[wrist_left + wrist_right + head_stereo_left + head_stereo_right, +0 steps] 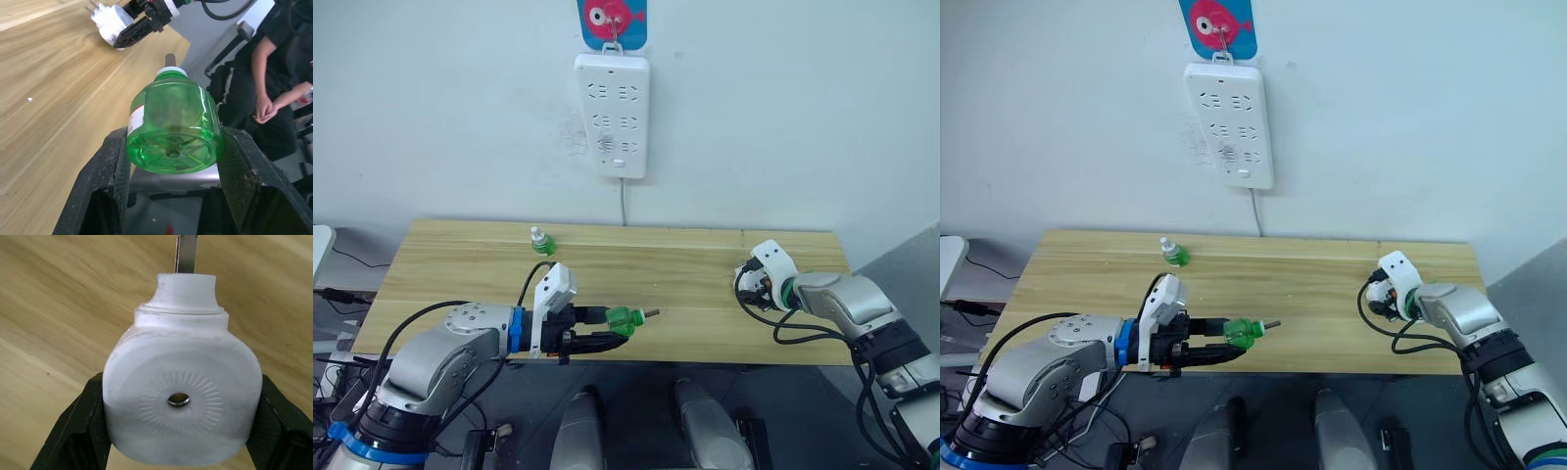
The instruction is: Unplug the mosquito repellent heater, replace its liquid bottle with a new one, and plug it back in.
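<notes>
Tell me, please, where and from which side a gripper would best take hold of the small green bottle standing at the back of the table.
The small green bottle stands upright and alone near the wooden table's far edge. Its round green body is probably the best grip, taken from the front with the fingers level on either side. The white top looks too narrow for a firm hold. Both grippers are occupied now, so one would first have to free itself.

Four views: two head, two wrist

The wooden table [705, 284] and wall power strip [613, 115] are seen from above by both eyes (shared scene); each wrist camera is aimed closely along its own fingers.
</notes>
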Robot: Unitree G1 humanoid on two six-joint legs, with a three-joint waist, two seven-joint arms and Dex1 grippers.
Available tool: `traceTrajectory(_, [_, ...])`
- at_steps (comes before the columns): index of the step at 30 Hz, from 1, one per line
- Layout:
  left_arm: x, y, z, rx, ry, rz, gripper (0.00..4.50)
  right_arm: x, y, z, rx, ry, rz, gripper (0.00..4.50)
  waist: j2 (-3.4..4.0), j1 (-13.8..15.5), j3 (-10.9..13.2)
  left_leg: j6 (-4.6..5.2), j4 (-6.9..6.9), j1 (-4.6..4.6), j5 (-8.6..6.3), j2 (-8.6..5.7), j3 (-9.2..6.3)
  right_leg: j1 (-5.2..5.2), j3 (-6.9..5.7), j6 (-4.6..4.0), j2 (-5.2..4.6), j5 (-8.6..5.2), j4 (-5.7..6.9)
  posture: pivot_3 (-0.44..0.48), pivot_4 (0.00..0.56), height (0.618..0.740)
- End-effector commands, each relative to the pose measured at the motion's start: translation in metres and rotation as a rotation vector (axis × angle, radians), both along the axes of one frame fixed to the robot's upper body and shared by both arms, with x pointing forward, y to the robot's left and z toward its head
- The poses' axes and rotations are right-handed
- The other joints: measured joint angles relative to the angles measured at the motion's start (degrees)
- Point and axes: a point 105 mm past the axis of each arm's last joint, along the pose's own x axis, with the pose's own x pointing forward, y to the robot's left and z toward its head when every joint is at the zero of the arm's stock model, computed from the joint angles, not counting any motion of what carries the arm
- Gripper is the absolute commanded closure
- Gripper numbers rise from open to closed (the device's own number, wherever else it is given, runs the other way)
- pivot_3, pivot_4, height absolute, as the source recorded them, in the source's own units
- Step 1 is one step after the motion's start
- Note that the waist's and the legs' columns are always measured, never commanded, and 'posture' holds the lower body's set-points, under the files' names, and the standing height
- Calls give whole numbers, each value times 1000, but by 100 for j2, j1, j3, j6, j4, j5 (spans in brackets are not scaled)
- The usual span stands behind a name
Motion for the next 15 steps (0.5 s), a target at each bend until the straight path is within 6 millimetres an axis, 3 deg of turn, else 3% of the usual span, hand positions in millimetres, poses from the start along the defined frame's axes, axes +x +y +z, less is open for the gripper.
traceTrajectory(1, [-3,-5,2,-10,-32,-26,2300,3,-2,3,11,8,-11,1449,0,-5,0,0,0,0,0,0,0,0,0,0,0,0,0,-167,275,735])
traceTrajectory(6, [-3,-9,1,-13,-34,-34,2300,2,-3,1,28,26,-39,1449,0,-7,0,0,4,6,0,2,-9,9,-4,2,3,1,3,-170,275,735])
traceTrajectory(7, [-3,-10,1,-16,-36,-34,2300,3,-2,3,40,22,-48,730,0,-9,0,0,5,6,0,2,-9,10,-4,3,3,2,3,-177,274,735])
traceTrajectory(9, [-1,-10,1,-16,-42,-31,2300,4,-2,13,64,-3,-57,119,0,-11,0,0,6,6,0,1,-9,10,-3,4,3,2,2,-184,272,735])
traceTrajectory(15, [4,-6,0,-10,-49,-21,2300,-12,-5,44,107,-42,-53,0,0,-3,0,0,3,5,0,0,-15,10,-8,6,3,3,4,-196,270,735])
